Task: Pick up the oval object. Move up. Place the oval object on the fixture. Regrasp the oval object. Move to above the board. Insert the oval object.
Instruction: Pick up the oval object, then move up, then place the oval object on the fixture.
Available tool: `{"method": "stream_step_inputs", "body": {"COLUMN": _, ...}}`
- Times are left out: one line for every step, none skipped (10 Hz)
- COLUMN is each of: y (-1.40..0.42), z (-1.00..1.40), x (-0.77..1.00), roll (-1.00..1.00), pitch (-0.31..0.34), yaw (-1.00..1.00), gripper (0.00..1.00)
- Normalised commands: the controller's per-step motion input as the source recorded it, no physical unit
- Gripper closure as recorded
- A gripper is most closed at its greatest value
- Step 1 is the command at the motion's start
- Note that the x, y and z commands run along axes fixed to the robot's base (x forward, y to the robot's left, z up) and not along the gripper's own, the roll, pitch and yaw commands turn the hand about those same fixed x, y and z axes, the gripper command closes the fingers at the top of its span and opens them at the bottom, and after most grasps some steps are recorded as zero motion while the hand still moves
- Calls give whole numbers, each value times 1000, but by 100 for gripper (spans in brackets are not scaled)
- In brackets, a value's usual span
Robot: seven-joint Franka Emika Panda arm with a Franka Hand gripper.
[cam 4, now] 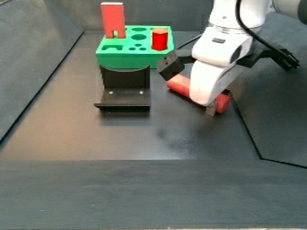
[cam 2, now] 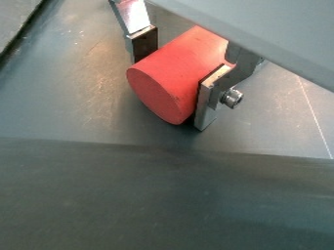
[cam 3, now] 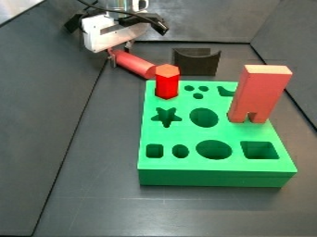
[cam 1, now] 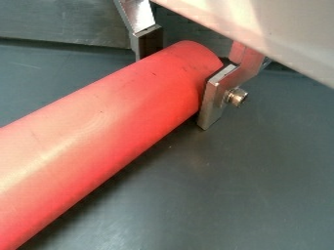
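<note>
Worktop (cam 4: 72, 135) is carrying the board (cam 3: 210, 148), and I'm reading no writing anywhere. The arm is reaching down beside the fixture (cam 4: 124, 92), its pincer (cam 1: 183, 68) clamping the oval object (cam 1: 104, 137), which is lying flat on the dark surface, one silver finger (cam 2: 216, 96) pressing each side.

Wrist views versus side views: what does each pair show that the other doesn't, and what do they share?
Only the wrist views show up close the silver fingers with dark pads, one on each side of the oval object, and its flat rounded end.

Only the side views show the board, the red hexagonal peg, the tall salmon block and the black fixture.

Both pairs show the gripper low at the oval object, which lies on the dark floor.
</note>
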Motion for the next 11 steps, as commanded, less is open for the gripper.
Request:
{"method": "stream_step_inputs", "body": {"y": 0, "z": 0, "x": 0, "roll": 0, "pitch": 0, "yaw": 0, "gripper": 100}}
{"method": "stream_step_inputs", "body": {"y": 0, "z": 0, "x": 0, "roll": 0, "pitch": 0, "yaw": 0, "gripper": 100}}
{"method": "stream_step_inputs", "body": {"y": 0, "z": 0, "x": 0, "roll": 0, "pitch": 0, "yaw": 0, "gripper": 100}}
{"method": "stream_step_inputs", "body": {"y": 0, "z": 0, "x": 0, "roll": 0, "pitch": 0, "yaw": 0, "gripper": 100}}
{"method": "stream_step_inputs", "body": {"y": 0, "z": 833, "x": 0, "roll": 0, "pitch": 0, "yaw": 0, "gripper": 100}}
{"method": "stream_step_inputs", "body": {"y": 53, "z": 806, "x": 34, "roll": 9, "pitch": 4, "yaw": 16, "gripper": 100}}
{"method": "stream_step_inputs", "body": {"y": 51, "z": 702, "x": 20, "roll": 11, "pitch": 45, "yaw": 8, "gripper": 100}}
{"method": "stream_step_inputs", "body": {"y": 37, "z": 579, "x": 16, "roll": 15, "pitch": 72, "yaw": -6, "gripper": 100}}
{"method": "stream_step_inputs", "body": {"y": 26, "z": 450, "x": 7, "roll": 25, "pitch": 81, "yaw": -13, "gripper": 100}}
{"method": "stream_step_inputs", "body": {"y": 21, "z": 273, "x": -9, "roll": 43, "pitch": 72, "yaw": -20, "gripper": 100}}
{"method": "stream_step_inputs", "body": {"y": 0, "z": 1000, "x": 0, "roll": 0, "pitch": 0, "yaw": 0, "gripper": 100}}
